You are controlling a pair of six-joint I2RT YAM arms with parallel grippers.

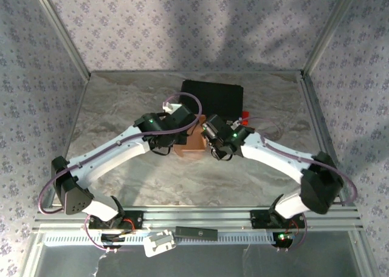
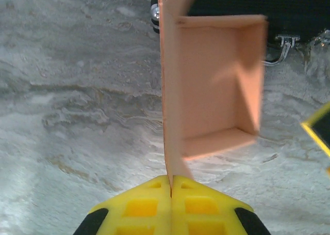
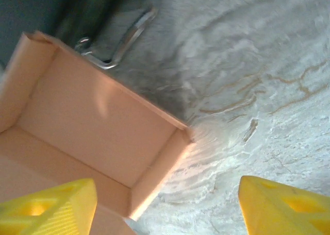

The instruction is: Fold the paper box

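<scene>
The paper box [image 1: 191, 146] is a small salmon-orange open box held above the marble table, between my two grippers. In the left wrist view the box [image 2: 211, 90] stands open, and my left gripper [image 2: 171, 182] is shut on the lower end of its left wall, yellow pads pressed flat on the cardboard. My right gripper [image 3: 167, 209] is open; its left finger [image 3: 49, 209] lies over the box [image 3: 87, 121] and its right finger [image 3: 289, 209] hangs over bare table. From above, the left gripper [image 1: 180, 137] and right gripper [image 1: 210, 141] flank the box.
A black hard case [image 1: 213, 96] with metal latches [image 3: 111, 36] lies right behind the box, almost touching it. A red object [image 1: 245, 115] sits by the case's right side. Patterned walls and metal frame rails enclose the table [image 1: 121, 107].
</scene>
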